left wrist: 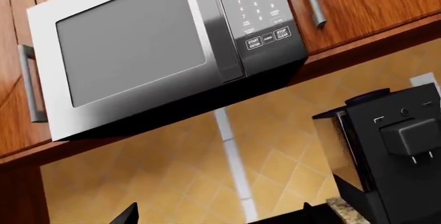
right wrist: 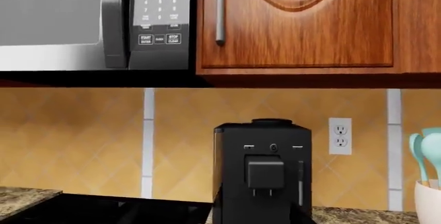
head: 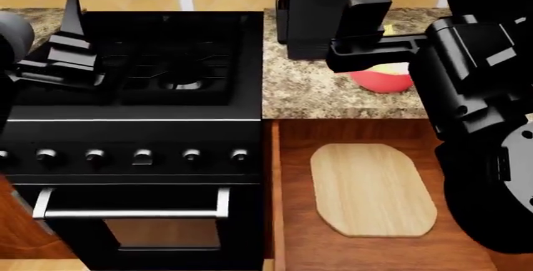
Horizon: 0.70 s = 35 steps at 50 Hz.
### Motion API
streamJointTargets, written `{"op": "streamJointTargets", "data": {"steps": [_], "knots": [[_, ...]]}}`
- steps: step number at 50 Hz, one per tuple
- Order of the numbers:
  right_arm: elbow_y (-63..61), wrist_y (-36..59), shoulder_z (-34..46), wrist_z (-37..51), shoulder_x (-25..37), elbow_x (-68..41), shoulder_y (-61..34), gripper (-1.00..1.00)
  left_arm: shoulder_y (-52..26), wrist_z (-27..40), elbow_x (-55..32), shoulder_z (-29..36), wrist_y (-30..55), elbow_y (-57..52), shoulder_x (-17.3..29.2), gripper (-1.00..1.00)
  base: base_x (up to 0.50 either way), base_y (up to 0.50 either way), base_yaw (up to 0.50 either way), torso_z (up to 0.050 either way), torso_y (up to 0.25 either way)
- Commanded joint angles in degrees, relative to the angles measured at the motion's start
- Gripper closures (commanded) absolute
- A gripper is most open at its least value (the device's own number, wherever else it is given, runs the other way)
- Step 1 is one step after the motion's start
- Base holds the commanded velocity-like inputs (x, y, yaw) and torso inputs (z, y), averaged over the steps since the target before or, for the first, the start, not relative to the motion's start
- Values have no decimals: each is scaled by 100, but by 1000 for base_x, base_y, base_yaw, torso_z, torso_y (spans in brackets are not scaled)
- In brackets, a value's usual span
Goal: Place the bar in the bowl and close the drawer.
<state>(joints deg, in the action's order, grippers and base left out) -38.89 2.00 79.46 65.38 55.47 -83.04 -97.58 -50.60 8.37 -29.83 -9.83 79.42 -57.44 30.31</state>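
The red bowl [head: 385, 81] sits on the granite counter, its back half hidden by my right gripper [head: 416, 9]. A small yellow sliver of the bar [head: 387, 29] shows just behind the gripper's rail, above the bowl; more of it shows below the rail, in the bowl, but the middle is hidden, so I cannot tell how it lies. The right gripper is raised in front of the counter with its fingers wide apart and empty. The drawer [head: 291, 233] stands pulled open below the counter; its front is out of view. My left gripper [left wrist: 217, 218] is open and empty, raised over the stove's left side [head: 58, 40].
A pale wooden board [head: 373, 190] lies in the drawer. A black stove [head: 179, 71] is at the left. A black coffee machine [head: 316, 15] [right wrist: 265, 172] stands behind the bowl. A microwave [left wrist: 138, 48], cabinet doors [right wrist: 296, 22] and a white utensil jar [right wrist: 427, 201] are nearby.
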Motion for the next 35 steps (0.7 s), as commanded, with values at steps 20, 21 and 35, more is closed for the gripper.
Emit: {"op": "streamJointTargets", "data": {"steps": [20,21,35], "knots": [[-334,323,-138,167,373,-243,-295,-100,269,239,-140,90,-381,20,60,-100,70,403,0,0,0],[-338,334,-141,171,375,-252,-303,-100,273,245,-145,94,-385,20,66,-100,82,394,0,0,0],[-353,347,-150,188,382,-238,-249,-100,327,347,-570,-265,-151,-214,165,-100,84,371,0,0,0]]}}
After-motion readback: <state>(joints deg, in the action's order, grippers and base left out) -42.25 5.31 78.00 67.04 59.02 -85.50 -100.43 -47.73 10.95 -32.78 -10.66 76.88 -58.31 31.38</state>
